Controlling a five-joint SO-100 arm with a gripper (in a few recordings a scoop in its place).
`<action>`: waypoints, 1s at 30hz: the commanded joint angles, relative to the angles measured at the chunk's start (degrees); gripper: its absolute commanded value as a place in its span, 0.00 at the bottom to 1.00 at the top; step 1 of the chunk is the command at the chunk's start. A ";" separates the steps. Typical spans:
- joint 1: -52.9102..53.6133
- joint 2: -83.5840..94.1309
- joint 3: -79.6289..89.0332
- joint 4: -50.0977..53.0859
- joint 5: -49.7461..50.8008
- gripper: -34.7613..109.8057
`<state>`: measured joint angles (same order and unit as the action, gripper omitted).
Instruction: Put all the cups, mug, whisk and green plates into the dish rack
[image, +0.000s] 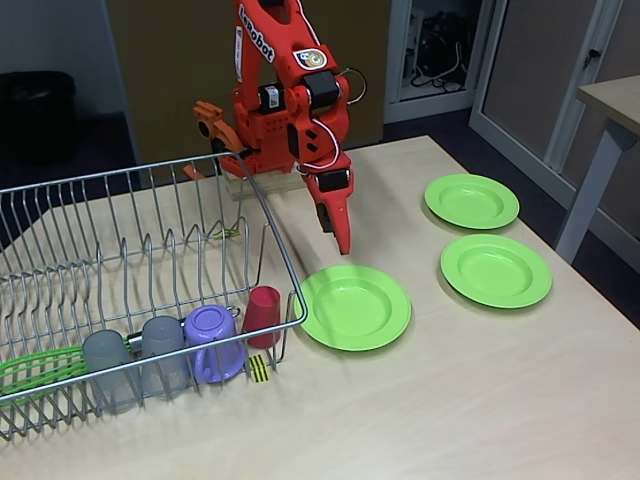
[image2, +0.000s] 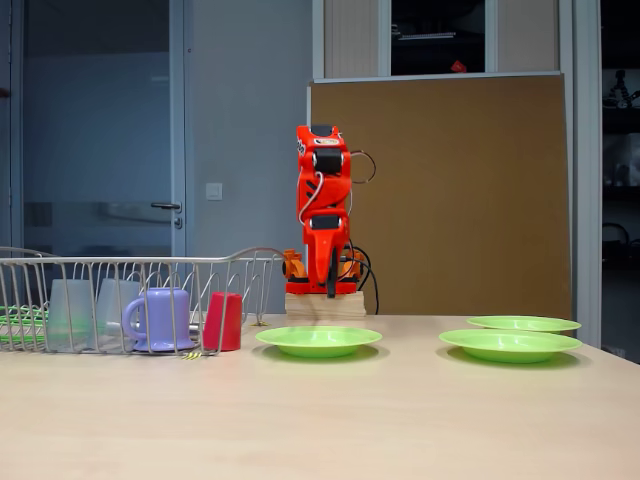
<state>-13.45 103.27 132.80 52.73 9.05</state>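
Your gripper (image: 343, 240) hangs pointing down, just behind the nearest green plate (image: 355, 306) as a fixed view shows it, and it holds nothing. The view of the fingers is not clear enough there, so I cannot tell for sure if they are closed or open.

The relation that matters for you: this nearest plate lies flat on the tabletop (image: 450, 400) just in front of and below the gripper tip, and its left rim almost touches the front corner of the dish rack (image: 150, 260). A round plate has no long axis, so I judge you must catch it at the rim, probably the far rim, which is closest to the tip.

The two other green plates (image: 471, 200) (image: 496, 270) lie well apart to the right, also flat.

All three are bright lime green, shallow, with wide rims.

Inside the rack, along its front, the two grey tumblers (image: 108, 368), the purple mug (image: 214, 343), the red cup (image: 262, 314) and the green whisk (image: 40, 367) are already placed.
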 joint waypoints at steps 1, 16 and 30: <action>-1.93 -2.02 2.29 -5.89 1.85 0.53; 0.00 -18.46 1.58 -20.92 2.02 0.52; 4.13 -30.85 -0.18 -28.92 4.48 0.46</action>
<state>-10.11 75.06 132.54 24.52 12.48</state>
